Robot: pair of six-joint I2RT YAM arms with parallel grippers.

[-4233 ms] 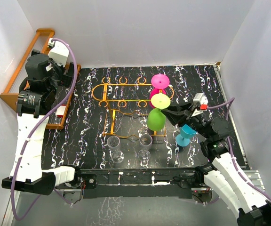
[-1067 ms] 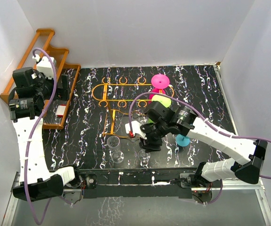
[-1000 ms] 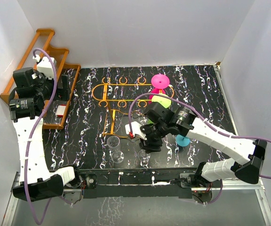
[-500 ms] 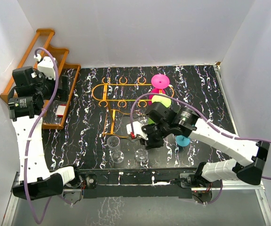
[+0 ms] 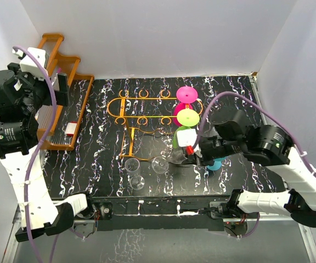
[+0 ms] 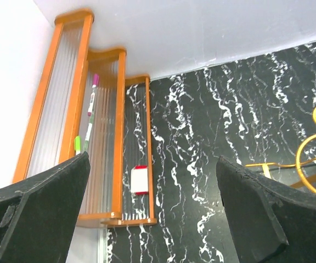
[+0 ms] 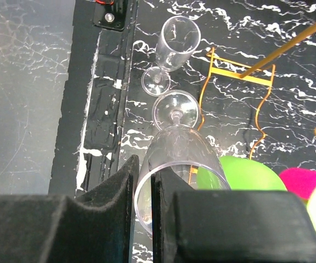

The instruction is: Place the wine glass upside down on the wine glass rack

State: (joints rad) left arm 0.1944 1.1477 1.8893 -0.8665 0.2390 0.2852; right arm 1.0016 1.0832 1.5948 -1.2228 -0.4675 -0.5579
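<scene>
My right gripper (image 5: 186, 152) is shut on the rim of a clear wine glass (image 5: 165, 161), one finger inside the bowl and one outside. The wine glass (image 7: 178, 147) is lifted and tilted, its foot (image 7: 176, 109) pointing left towards the other clear glass. It hangs just in front of the orange-gold wire wine glass rack (image 5: 141, 111), beside the green glass (image 5: 181, 138). The rack (image 7: 239, 71) shows as wire legs in the right wrist view. My left gripper (image 5: 59, 90) is raised at the far left above the wooden shelf, open and holding nothing.
A second clear glass (image 5: 135, 174) stands upright near the front edge. Pink (image 5: 186, 96), yellow (image 5: 186, 117) and green glasses hang at the rack's right end. A blue glass (image 5: 215, 163) stands under my right arm. The stepped wooden shelf (image 6: 119, 137) holds pens and a small white block (image 6: 139, 179).
My right gripper has shut on the clear glass's rim, lifted it and drawn back to the right, tilting it. My left arm has risen and shifted left.
</scene>
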